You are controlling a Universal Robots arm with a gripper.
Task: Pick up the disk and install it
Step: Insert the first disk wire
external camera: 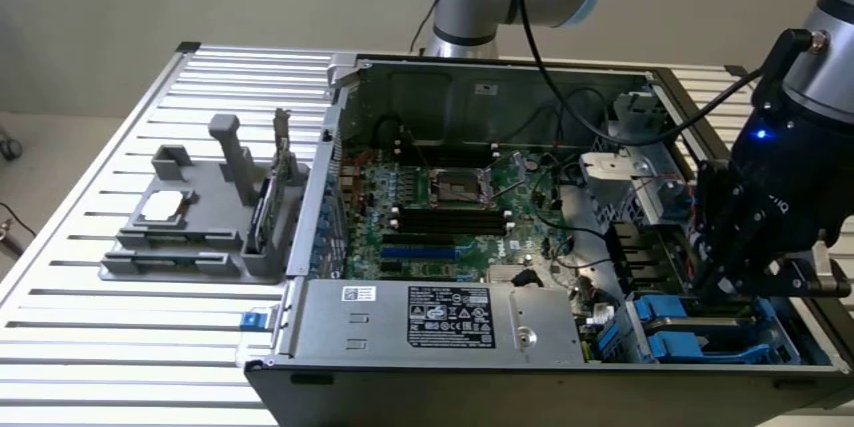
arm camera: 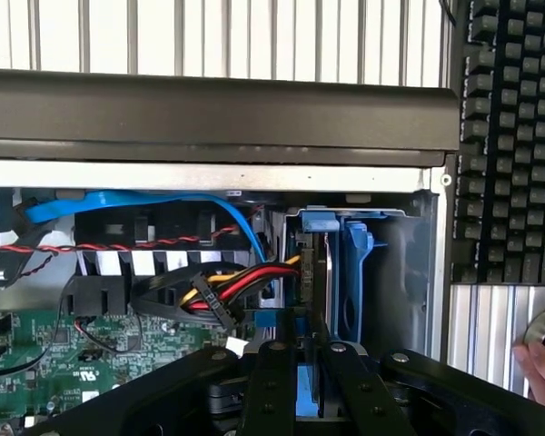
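1. The claw (external camera: pixel 731 292) reaches down into the drive bay at the near corner of the open computer case (external camera: pixel 350 77), on the exterior view's right; its black fingers (arm camera: pixel 271 381) are drawn close together, pinching the blue-framed edge of the disk (arm camera: pixel 300 386).
2. The disk stands on edge inside the bay, its blue carrier (arm camera: pixel 354 272) upright against the bay's metal wall, part of the way down in the slot.
3. Just beside the bay, a bundle of red, yellow and black wires (arm camera: pixel 227 291) runs to a black plug, with a blue flat cable (arm camera: pixel 118 204) arching above it.
4. The green circuit board (external camera: pixel 441 207) covers the floor of the case, a square silver socket at its middle.
5. A grey labelled power box (external camera: pixel 441 319) lies along the case's near edge.
6. A grey holder (external camera: pixel 200 217) with a small silver chip (external camera: pixel 163 205) sits on the slatted tabletop (external camera: pixel 80 327) at the exterior view's left.
7. Beyond the case wall lie a black keyboard (arm camera: pixel 509 136) and a person's fingers (arm camera: pixel 538 368).
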